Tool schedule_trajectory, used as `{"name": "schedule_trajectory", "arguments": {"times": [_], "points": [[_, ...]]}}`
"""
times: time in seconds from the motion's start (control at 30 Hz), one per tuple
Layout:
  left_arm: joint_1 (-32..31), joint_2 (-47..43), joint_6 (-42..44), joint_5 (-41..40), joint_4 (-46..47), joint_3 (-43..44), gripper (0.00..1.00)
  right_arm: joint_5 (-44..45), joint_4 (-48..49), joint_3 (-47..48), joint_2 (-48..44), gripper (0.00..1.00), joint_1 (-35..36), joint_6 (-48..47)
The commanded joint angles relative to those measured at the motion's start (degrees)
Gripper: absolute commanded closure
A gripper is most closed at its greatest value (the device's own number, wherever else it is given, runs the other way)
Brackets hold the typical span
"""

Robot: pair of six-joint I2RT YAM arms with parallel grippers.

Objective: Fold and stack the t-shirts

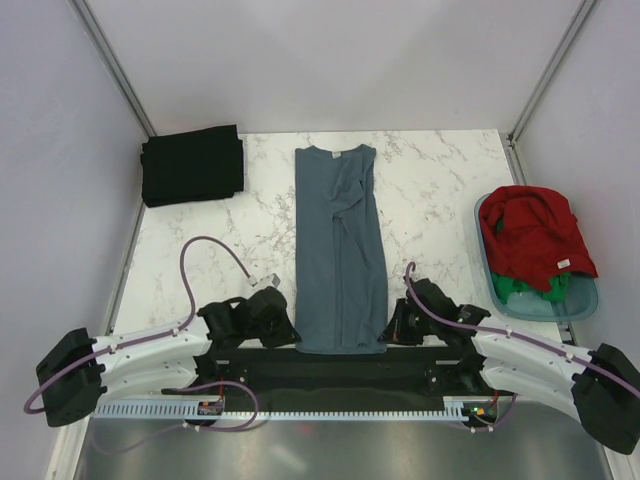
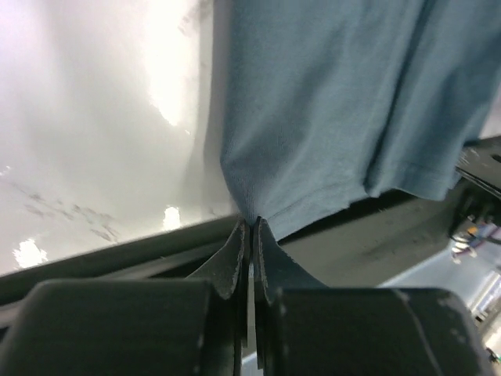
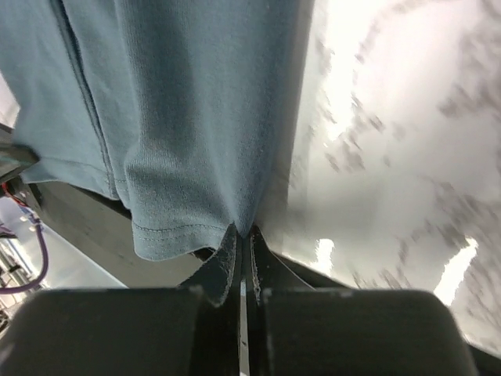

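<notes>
Left pincer (image 2: 249, 225) and right pincer (image 3: 243, 233) each clench a hem corner of the blue-grey t-shirt (image 1: 338, 250).

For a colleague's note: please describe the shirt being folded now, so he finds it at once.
On the marble table, look at the middle. The blue-grey shirt lies there as a long narrow strip; the black shirt is a folded square, the red one sits in a tub.
</notes>
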Motion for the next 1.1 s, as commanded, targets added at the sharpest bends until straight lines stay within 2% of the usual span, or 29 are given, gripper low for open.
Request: {"name": "schedule_trajectory", "arguments": {"times": [0.0,0.17,0.33,0.5,0.57,0.67,0.9,1.07], "points": [[-2.57,-3.93,-5.26,-0.27,-1.30,1.72,0.98,1.52,-13.05,2.14,-3.89,1.00,0.53,-1.27],[-4.60,-7.90,-6.07,-2.64,-7.63,7.69,0.98,4.77,-24.94,10.74,-12.68,1.00,0.53,-0.66],[-4.60,-6.42,-1.24,-10.87,-14.05,18.94,0.98,14.42,-30.66,23.73,-11.12,1.00,0.53,-1.79],[-3.12,-0.88,6.05,-19.85,-18.80,30.43,0.98,21.64,-30.76,34.56,0.82,1.00,0.01,-7.93],[-1.53,2.27,9.82,-20.66,-18.89,33.35,0.98,24.11,-30.76,40.10,6.08,1.00,-1.13,-10.13],[3.73,6.06,15.35,-19.43,-18.54,38.98,0.98,24.29,-29.88,46.17,12.15,1.00,-4.55,-14.62],[18.22,18.54,24.43,-9.87,-14.41,48.12,0.98,17.98,-23.30,54.44,24.64,1.00,-14.92,-22.88],[23.43,27.42,28.55,-6.51,-12.04,52.87,0.98,18.31,-21.79,61.73,35.62,1.00,-17.74,-27.28]]}}
